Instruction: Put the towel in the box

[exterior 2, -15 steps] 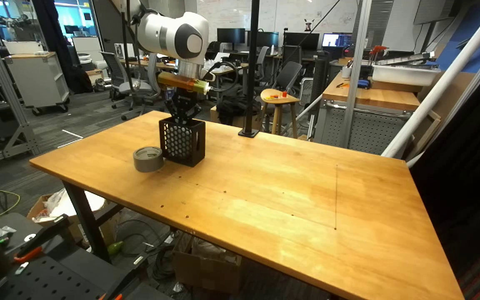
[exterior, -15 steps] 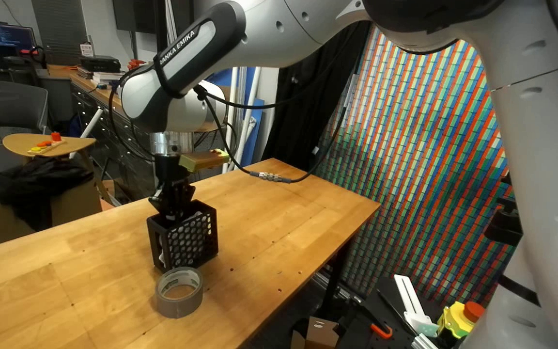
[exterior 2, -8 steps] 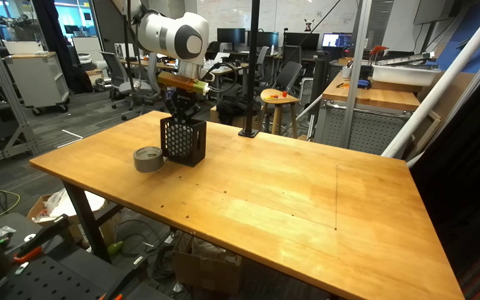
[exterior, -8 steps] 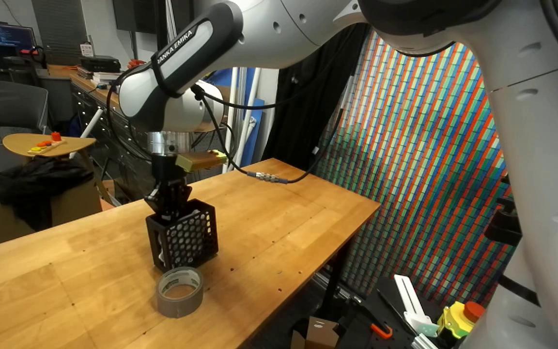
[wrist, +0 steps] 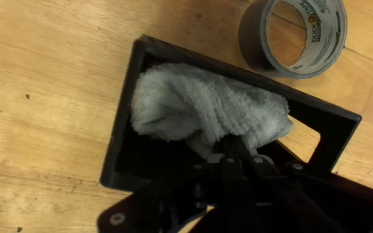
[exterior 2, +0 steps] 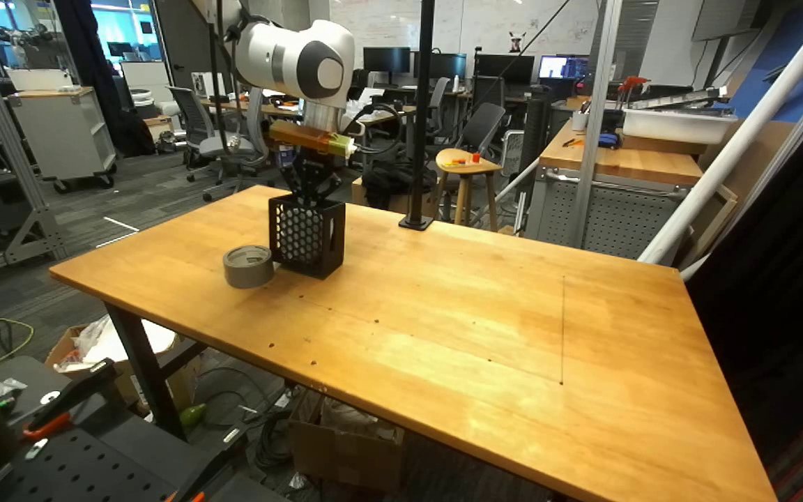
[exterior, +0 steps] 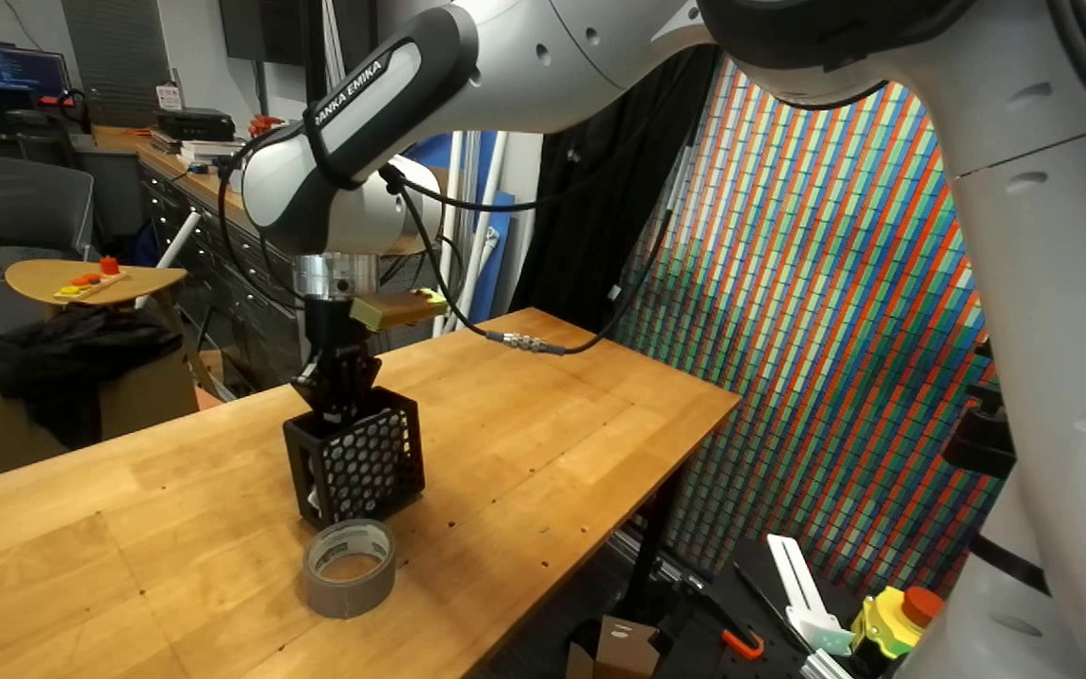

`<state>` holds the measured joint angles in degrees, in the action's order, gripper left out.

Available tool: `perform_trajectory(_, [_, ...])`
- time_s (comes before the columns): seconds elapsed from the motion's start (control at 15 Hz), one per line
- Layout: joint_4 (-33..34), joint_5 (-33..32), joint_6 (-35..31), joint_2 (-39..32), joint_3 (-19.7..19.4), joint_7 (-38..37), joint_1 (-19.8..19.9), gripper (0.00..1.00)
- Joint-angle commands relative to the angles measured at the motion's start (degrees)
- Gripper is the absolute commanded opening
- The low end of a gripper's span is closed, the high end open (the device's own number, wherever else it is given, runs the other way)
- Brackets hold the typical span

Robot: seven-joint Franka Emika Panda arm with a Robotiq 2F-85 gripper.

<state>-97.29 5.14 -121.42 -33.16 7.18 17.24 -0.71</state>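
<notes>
1. Wrist view: the towel [wrist: 209,103] lies bunched inside the box [wrist: 121,111], pale, fluffy and deeply creased, gathered along the long wall nearest the tape roll [wrist: 322,38]
2. The gripper [wrist: 233,142] points down into the mouth of the box, its fingertips meeting the folds of the towel; the jaws are pressed together, and whether a bit of cloth is caught between them I cannot tell
3. Dark interior shows on the gripper's side of the towel, and through a gap in one short wall of the box a patch of the table [wrist: 44,97] is visible
4. Both exterior views have the box standing upright on the table, with whitish patches behind its honeycomb side
5. The tape roll lies flat just beside the box; whether the two touch I cannot tell
6. The arm [exterior: 543,85] reaches over the table, with a yellowish block [exterior: 397,309] fixed above the gripper
7. In an exterior view, a black post [exterior 2: 423,104] stands at the table's edge
</notes>
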Motion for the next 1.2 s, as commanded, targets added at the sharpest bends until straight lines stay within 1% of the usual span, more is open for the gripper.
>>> perform_trajectory(0.0, [-0.7,-1.7,0.3,2.3,-0.8,0.5,0.2,0.03])
perform_trajectory(0.07, [-1.0,-2.0,0.3,2.8,-1.1,0.4,0.3,0.04])
perform_trajectory(0.13, [-1.2,-2.4,0.3,3.3,-1.4,0.2,0.3,0.02])
perform_trajectory(0.4, [-2.2,-3.7,0.4,5.0,-2.0,-0.1,0.2,0.03])
perform_trajectory(0.73, [-4.3,-3.6,-0.2,7.0,-2.2,-1.0,-0.1,0.02])
perform_trajectory(0.8, [-4.8,-3.6,-0.3,7.5,-2.2,-1.2,-0.1,0.04])
perform_trajectory(1.13, [-7.4,-3.7,-0.8,9.6,-2.3,-2.3,-0.3,0.02])
